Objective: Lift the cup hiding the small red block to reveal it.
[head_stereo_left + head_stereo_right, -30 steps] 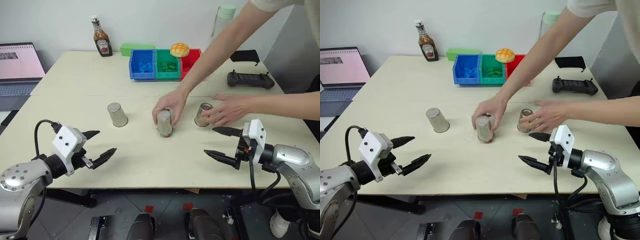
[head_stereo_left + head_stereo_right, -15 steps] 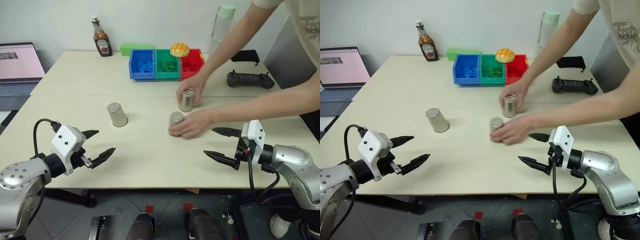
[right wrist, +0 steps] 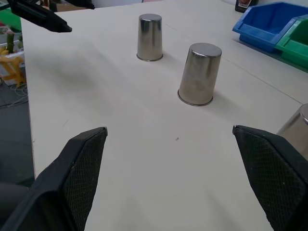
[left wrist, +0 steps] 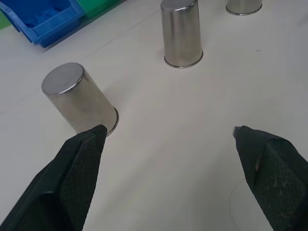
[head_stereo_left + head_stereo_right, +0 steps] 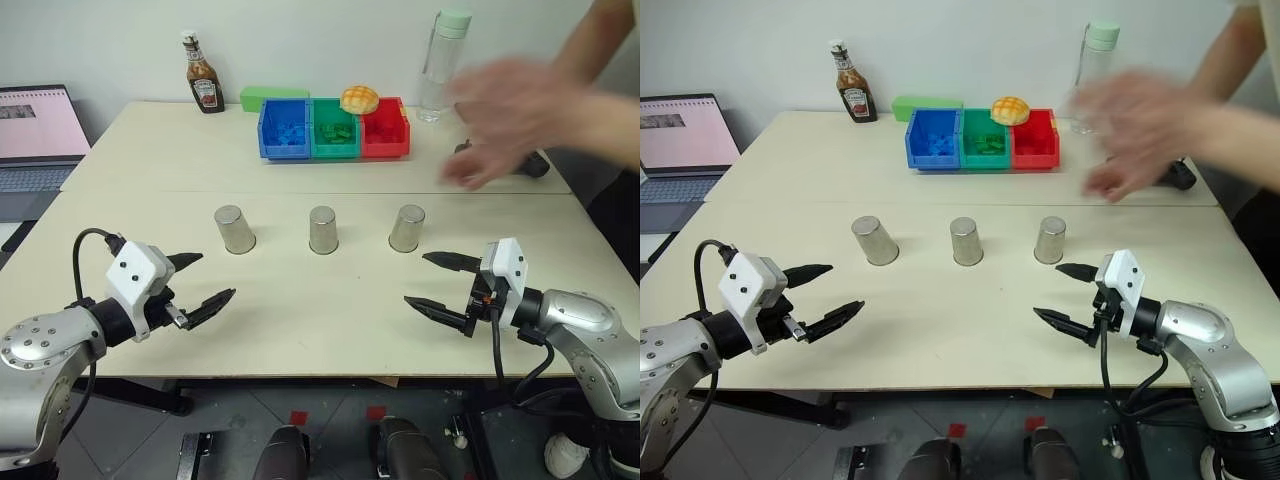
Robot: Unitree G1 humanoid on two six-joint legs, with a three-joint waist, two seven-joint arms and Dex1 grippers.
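Three shiny silver steel cups, at left (image 5: 235, 229), centre (image 5: 322, 230) and right (image 5: 407, 228), stand upturned in a row mid-frame on our cream table (image 5: 300, 320). Our left gripper (image 5: 203, 283) at lower left and right gripper (image 5: 432, 284) at lower right both gape empty, below the row, apart from it.

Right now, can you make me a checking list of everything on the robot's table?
Surface: pale wooden table, two tops pushed together.
Job's things: three steel cups upside down in a row, left cup, middle cup, right cup; red block nothing seen.
Clutter: blue bin, green bin, red bin, bun, ketchup bottle, water bottle, green box.
Grippers: left end effector open, holding nothing; right end effector open, holding nothing; both short of the cups.
Cables: black cable looping at the left wrist.
Surroundings: laptop at the left; a person's hand above the far right.
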